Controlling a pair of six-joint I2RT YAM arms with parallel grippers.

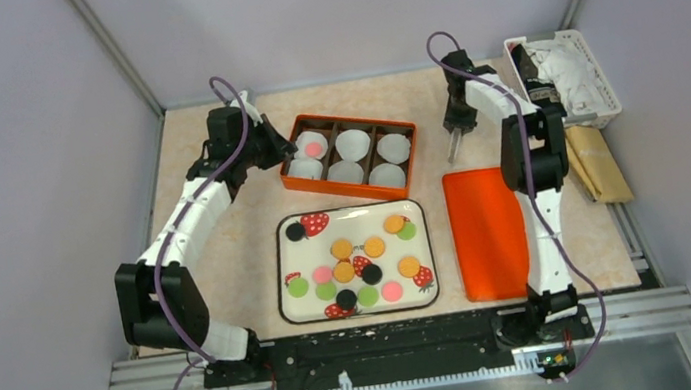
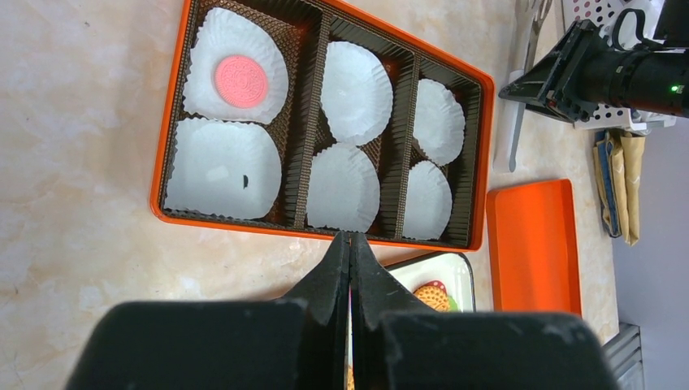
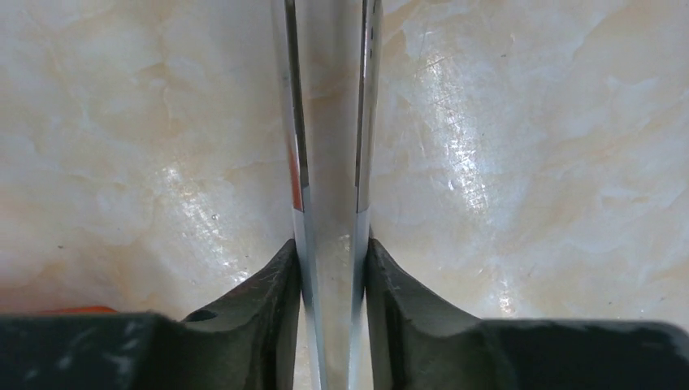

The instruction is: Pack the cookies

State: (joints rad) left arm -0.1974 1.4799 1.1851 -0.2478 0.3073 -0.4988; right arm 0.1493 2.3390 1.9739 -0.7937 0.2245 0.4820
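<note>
Beyond the lid, clamps tongs in right gripper for lifting thin cookies off tray; parks left gripper clenched, empty, beside box, clear of cups; shows one pink cookie cupped.

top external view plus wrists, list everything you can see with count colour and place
strawberry tray: 1, white with red print, near centre
cookies: about 14; orange, green, black, pink; loose on the tray
box: 1, orange with brown liner, beyond the tray
paper cups: 6, white, two per box compartment
pink cookie: 1, pink, in a corner cup
flat lid: 1, orange, right of the tray
basket: 1, white, far right corner, white cloth inside
packets: count unclear, tan, near side of the basket
tongs: 1, silver, held right of the box
table: 1, beige marble
left end effector: 1, black, shut and empty, by the box
right end effector: 1, black, shut on the tongs
</note>
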